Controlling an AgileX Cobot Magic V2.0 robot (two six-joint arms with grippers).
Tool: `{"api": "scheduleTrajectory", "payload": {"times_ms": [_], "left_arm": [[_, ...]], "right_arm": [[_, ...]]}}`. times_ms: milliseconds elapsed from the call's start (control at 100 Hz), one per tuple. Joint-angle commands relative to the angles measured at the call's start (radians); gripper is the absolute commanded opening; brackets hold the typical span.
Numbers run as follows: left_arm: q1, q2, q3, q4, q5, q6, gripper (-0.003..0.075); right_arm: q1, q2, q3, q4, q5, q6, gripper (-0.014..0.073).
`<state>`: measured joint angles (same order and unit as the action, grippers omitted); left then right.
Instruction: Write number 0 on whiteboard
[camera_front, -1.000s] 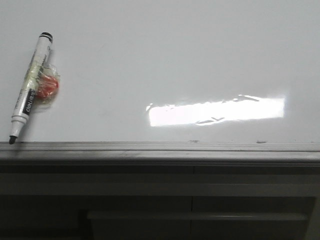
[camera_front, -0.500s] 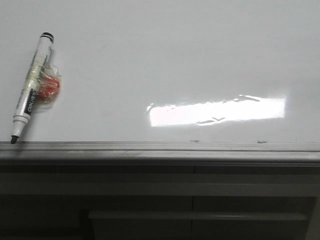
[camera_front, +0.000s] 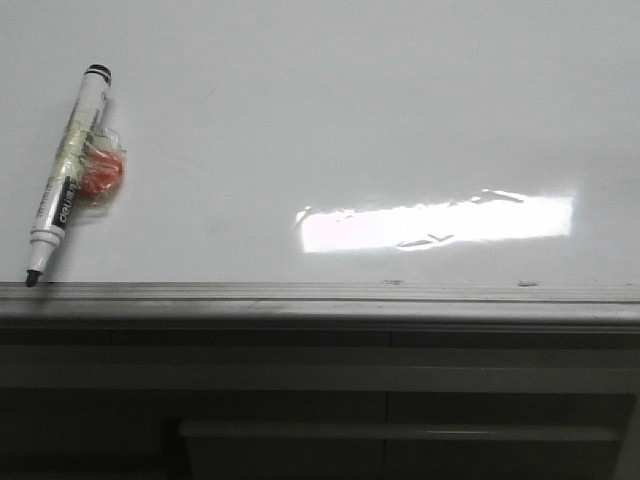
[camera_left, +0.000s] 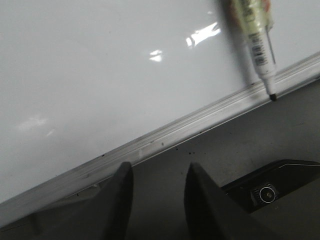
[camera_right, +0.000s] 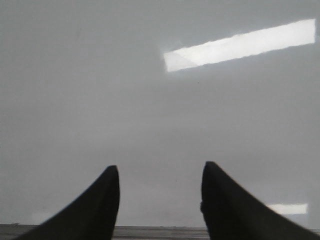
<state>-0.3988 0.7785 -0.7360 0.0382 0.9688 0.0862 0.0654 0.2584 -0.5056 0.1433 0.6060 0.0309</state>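
The whiteboard (camera_front: 330, 130) fills the front view, glossy white with a grey metal edge rail (camera_front: 320, 293) at its near side. No drawn 0 shows on it. A white marker (camera_front: 68, 170) with black tip lies on the board at the left, tip at the rail, with a red lump taped to it. It also shows in the left wrist view (camera_left: 252, 40). My left gripper (camera_left: 159, 172) is open and empty, over the grey surface just off the rail. My right gripper (camera_right: 160, 175) is open and empty above the bare board (camera_right: 100, 90).
A bright rectangular light glare (camera_front: 435, 222) lies on the board's right half. Grey drawer fronts (camera_front: 390, 400) run below the rail. A dark recess with a round fitting (camera_left: 266, 193) shows beside the left gripper.
The front view has shifted slightly: the marker and the glare appear a little further right and higher. Nothing was taken hold of.
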Motion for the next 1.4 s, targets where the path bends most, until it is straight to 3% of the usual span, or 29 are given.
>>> {"api": "scheduleTrajectory", "payload": {"times_ms": [0,220,360,1030,1170,1390], "left_arm": [[-0.060,0.002,-0.036,0.035,-0.094,-0.133,0.0226],[-0.124,-0.002,-0.022,-0.199,-0.337,-0.197,0.0294],[-0.124,0.041,0.010,-0.220,-0.358,-0.204,0.0360],[-0.124,0.310,0.022,-0.293,-0.490,-0.207,0.0356],[-0.124,0.356,0.022,-0.293,-0.476,-0.207,0.0307],[-0.124,0.431,0.022,-0.280,-0.503,-0.207,0.0102]], "right_arm": [[-0.005,0.020,-0.034,-0.004,-0.080,-0.015,0.0321],[-0.005,0.020,-0.034,-0.004,-0.077,-0.015,0.0321],[-0.005,0.020,-0.034,-0.004,-0.069,-0.015,0.0321],[-0.005,0.020,-0.032,-0.004,-0.068,-0.015,0.0321],[-0.005,0.020,-0.032,-0.004,-0.068,-0.015,0.0321],[-0.005,0.020,-0.032,-0.004,-0.068,-0.015,0.0320]]}}
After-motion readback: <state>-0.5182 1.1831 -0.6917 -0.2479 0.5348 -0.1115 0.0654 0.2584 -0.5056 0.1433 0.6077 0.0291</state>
